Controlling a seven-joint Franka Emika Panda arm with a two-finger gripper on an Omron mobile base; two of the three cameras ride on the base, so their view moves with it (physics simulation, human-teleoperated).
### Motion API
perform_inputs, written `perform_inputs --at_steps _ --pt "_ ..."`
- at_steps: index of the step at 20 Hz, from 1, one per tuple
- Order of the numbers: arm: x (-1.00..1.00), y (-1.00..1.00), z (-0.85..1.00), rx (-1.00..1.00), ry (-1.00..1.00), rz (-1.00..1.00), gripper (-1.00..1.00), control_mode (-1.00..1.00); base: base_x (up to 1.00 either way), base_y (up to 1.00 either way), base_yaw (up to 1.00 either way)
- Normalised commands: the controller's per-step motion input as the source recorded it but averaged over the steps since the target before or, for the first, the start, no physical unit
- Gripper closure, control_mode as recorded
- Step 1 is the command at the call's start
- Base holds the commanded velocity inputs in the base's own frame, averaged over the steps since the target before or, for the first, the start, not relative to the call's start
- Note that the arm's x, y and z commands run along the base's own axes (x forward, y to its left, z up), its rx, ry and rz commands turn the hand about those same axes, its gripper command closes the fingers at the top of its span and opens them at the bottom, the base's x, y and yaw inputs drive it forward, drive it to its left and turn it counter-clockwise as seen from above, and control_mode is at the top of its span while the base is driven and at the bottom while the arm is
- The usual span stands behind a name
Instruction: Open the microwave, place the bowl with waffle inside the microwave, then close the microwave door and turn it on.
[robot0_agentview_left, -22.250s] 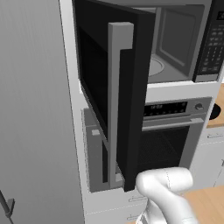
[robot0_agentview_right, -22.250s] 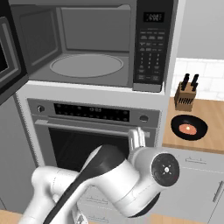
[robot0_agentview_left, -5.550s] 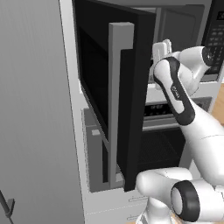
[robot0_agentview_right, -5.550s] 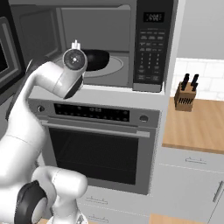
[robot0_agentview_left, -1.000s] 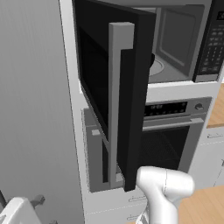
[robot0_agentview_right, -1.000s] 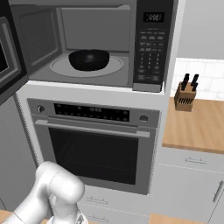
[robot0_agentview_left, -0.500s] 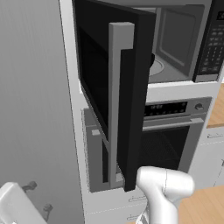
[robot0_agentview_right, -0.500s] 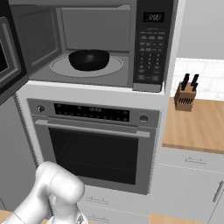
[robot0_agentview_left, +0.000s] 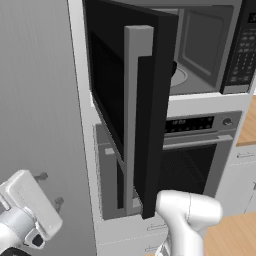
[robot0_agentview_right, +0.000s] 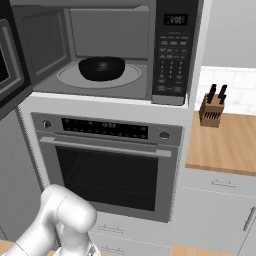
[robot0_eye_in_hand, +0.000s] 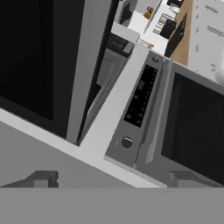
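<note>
The bowl (robot0_agentview_right: 102, 68), dark and round, sits on the round turntable (robot0_agentview_right: 131, 76) inside the microwave (robot0_agentview_right: 107, 50), in the upper centre of the right base view. In the left base view only a dark sliver of it shows past the door edge, right of centre near the top. Its contents cannot be made out.

The microwave door (robot0_agentview_left: 131, 107) stands swung out to the left, its outer black face and long grey vertical handle (robot0_agentview_left: 136, 115) occupying the middle of the left base view. The keypad strip (robot0_agentview_right: 172, 60) runs down the right side of the cavity.

The pincer (robot0_eye_in_hand: 111, 179) is seen in the hand view, its two finger tips (robot0_eye_in_hand: 43, 178) at the lower left and lower right of the frame, set wide apart with nothing between them. It points at the lower corner of the open door and the wall oven (robot0_agentview_right: 107, 165) beneath, so the bowl lies well away from it, up inside the cavity. In the left base view the white hand (robot0_agentview_left: 27, 207) sits at the lower left corner, low and left of the door.

Below the microwave, the oven's control panel and horizontal handle are visible. To the right, a wooden worktop (robot0_agentview_right: 225, 145) carries a knife block (robot0_agentview_right: 213, 109), well apart from the microwave.
</note>
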Motion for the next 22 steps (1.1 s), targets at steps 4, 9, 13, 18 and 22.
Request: perform_inputs --at_steps 4,9,13,18,22 --pt "0.47 -0.33 0.0 0.12 -0.13 0.0 -1.0 -1.0 0.0 0.0 0.0" --pt "0.03 -0.65 0.19 0.17 -0.26 0.0 -1.0 -1.0 0.0 0.0 0.0" --pt "-0.03 -0.75 0.33 0.2 -0.31 0.0 -1.0 -1.0 0.0 0.0 0.0" --pt "0.0 -0.8 0.45 0.22 -0.31 0.0 -1.0 -1.0 0.0 0.0 0.0" --pt "0.0 -0.98 0.39 0.35 -0.34 0.01 -1.0 -1.0 0.0 0.0 0.0"
